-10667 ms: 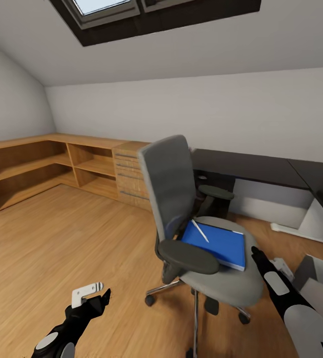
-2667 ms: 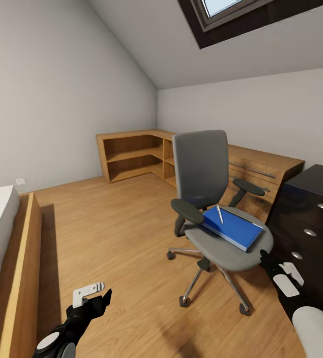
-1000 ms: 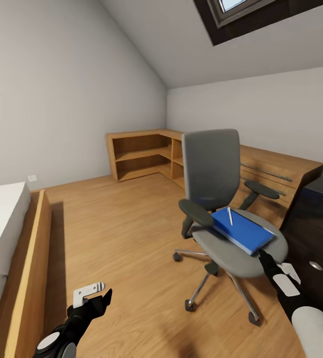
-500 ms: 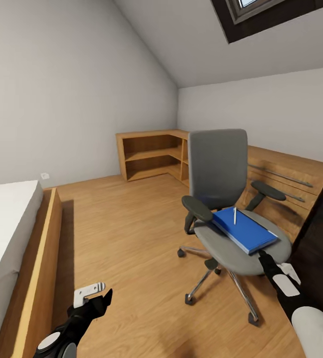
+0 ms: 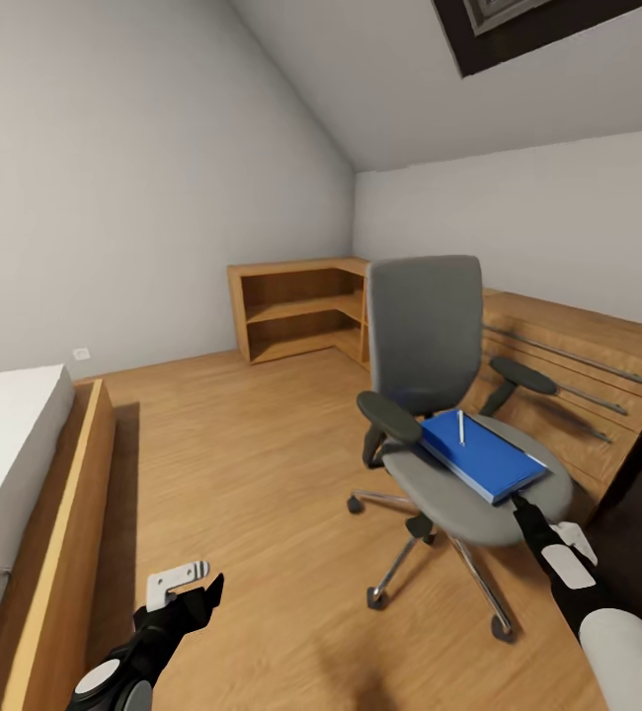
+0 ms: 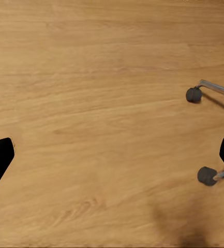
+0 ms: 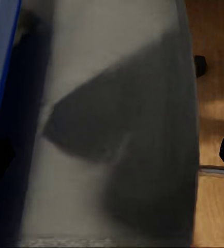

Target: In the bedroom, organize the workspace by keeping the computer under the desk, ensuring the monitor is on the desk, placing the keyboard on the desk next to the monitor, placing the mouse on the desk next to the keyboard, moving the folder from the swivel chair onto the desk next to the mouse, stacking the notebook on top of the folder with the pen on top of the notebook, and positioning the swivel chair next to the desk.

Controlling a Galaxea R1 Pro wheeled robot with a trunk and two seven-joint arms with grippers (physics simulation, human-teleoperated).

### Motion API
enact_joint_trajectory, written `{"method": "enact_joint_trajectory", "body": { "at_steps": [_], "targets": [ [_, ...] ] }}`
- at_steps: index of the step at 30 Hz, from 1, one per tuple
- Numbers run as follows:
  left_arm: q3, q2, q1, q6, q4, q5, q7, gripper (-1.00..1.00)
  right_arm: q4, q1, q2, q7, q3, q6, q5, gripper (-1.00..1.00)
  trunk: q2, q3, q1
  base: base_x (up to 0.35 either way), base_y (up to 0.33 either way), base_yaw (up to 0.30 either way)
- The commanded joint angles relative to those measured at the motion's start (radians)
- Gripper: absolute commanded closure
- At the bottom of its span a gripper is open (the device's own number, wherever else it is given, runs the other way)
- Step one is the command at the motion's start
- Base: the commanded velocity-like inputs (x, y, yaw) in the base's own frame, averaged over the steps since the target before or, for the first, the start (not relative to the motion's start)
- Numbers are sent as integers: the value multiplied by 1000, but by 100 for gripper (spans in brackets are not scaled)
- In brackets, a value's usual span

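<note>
While both end effectors gape — left (image 6: 112,155), right (image 7: 112,155) — one swivel chair (image 5: 430,355), one folder (image 5: 481,457), one pen (image 5: 460,427)

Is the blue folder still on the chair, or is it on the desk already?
On the chair. The blue folder lies flat on the swivel chair seat, with the pen resting on top of it.

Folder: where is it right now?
In the head view the folder lies flat on the swivel chair seat, right of centre, pen on top, just beyond the right claw.
</note>
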Motion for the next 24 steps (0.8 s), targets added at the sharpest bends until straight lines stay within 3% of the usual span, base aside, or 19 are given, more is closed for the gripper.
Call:
{"method": "enact_joint_trajectory", "body": {
  "at_steps": [1,19,24],
  "targets": [
    [0,0,0,5,-2,11,6,-100,0,0,0,0,0,-1,-11,-100,-1,-1,-1,-282,0,0],
    [2,0,0,9,-2,11,6,-100,3,0,2,1,0,-3,-9,-100,-1,-1,-1,-318,0,0],
    [2,0,0,8,-2,11,7,-100,2,0,5,1,1,-4,-9,-100,-1,-1,-1,-142,0,0]
  ]
}}
